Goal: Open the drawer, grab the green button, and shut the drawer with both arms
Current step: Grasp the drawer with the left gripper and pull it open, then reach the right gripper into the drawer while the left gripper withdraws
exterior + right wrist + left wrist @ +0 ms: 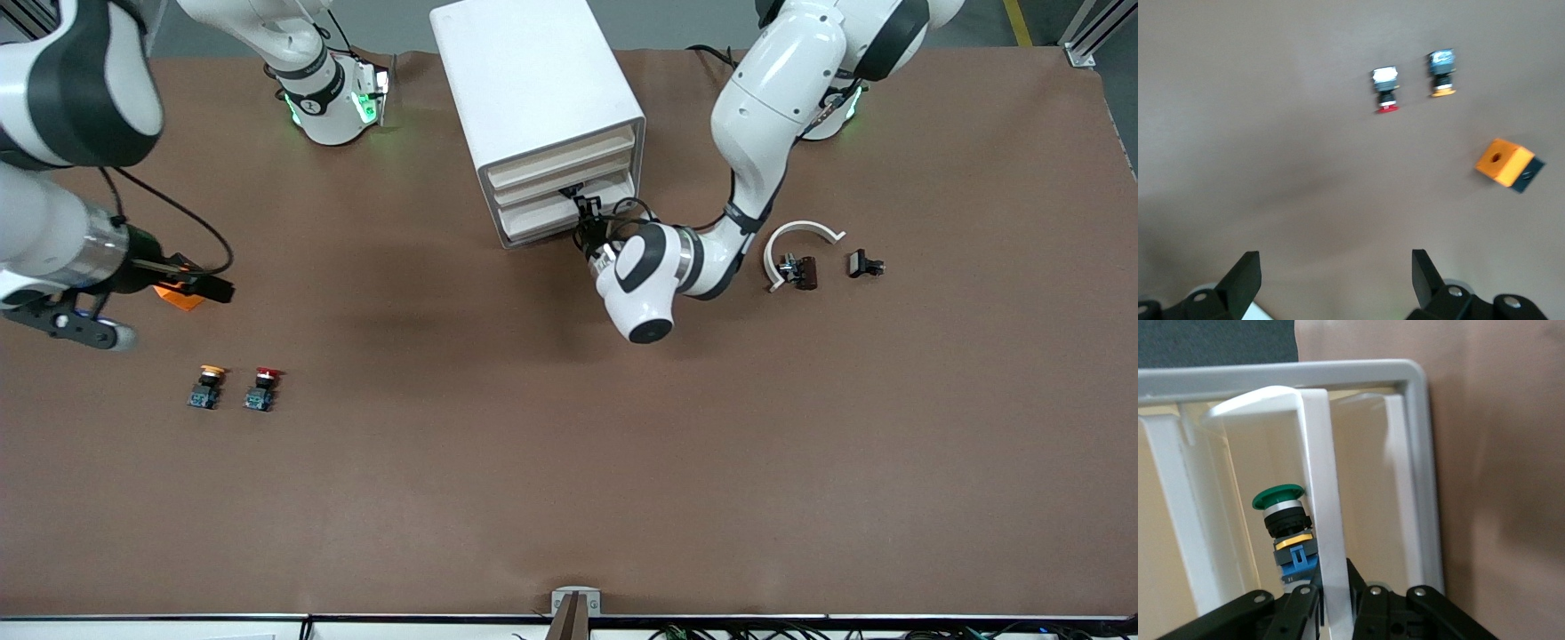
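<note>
The white drawer cabinet point(542, 107) stands at the table's robot side. My left gripper point(587, 218) is at the front of its lowest drawer point(551, 213). In the left wrist view it point(1335, 593) is shut on that drawer's white handle point(1319, 487). The green-capped button point(1281, 520) lies on its side inside the drawer, close beside the handle; it is hidden in the front view. My right gripper point(209, 286) is open and empty point(1336, 273) in the air over the table, toward the right arm's end.
An orange block point(178, 298) lies below the right gripper point(1508, 163). A yellow-capped button point(207, 387) and a red-capped button point(262, 389) stand nearer the front camera. A white curved piece point(796, 244) and small black parts point(864, 264) lie toward the left arm's end.
</note>
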### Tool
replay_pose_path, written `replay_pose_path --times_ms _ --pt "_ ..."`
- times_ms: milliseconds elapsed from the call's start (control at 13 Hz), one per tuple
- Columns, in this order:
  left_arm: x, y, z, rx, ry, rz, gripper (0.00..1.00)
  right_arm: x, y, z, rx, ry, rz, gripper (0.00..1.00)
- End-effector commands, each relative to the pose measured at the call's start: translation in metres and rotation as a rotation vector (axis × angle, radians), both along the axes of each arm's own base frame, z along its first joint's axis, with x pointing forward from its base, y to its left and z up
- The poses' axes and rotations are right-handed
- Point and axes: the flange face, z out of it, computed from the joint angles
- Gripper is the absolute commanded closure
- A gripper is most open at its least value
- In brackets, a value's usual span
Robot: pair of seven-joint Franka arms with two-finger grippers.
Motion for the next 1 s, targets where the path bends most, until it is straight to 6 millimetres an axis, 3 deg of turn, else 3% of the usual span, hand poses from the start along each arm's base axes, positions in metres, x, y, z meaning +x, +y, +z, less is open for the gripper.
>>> replay_pose_path --times_ms 0,230,307,383,460,613,920 --pt "0.048 0.003 0.010 -0.049 -0.072 0.055 1.00 0.005 0.038 -0.019 0.015 0.006 -0.060 0.00" --pt "0.075 0.022 0.014 -0.055 -0.106 0.098 1.00 -0.007 0.100 -0.032 -0.009 -0.001 -0.118 0.00" --pt "0.078 0.024 0.016 -0.065 -0.116 0.097 0.82 -0.012 0.124 -0.038 -0.014 0.003 -0.141 0.00" --pt "0.079 0.024 0.016 -0.076 -0.126 0.093 0.53 -0.020 0.151 -0.040 -0.009 -0.001 -0.163 0.00" --pt "0.078 0.024 0.015 -0.080 -0.127 0.089 0.01 -0.028 0.177 -0.042 -0.014 -0.006 -0.188 0.00" --pt "0.081 0.026 0.019 -0.085 -0.137 0.089 0.00 -0.043 0.224 -0.054 -0.027 -0.017 -0.216 0.00" --pt "0.128 0.052 0.061 -0.044 -0.304 0.053 0.00 -0.070 0.294 -0.076 -0.036 -0.041 -0.264 0.00"
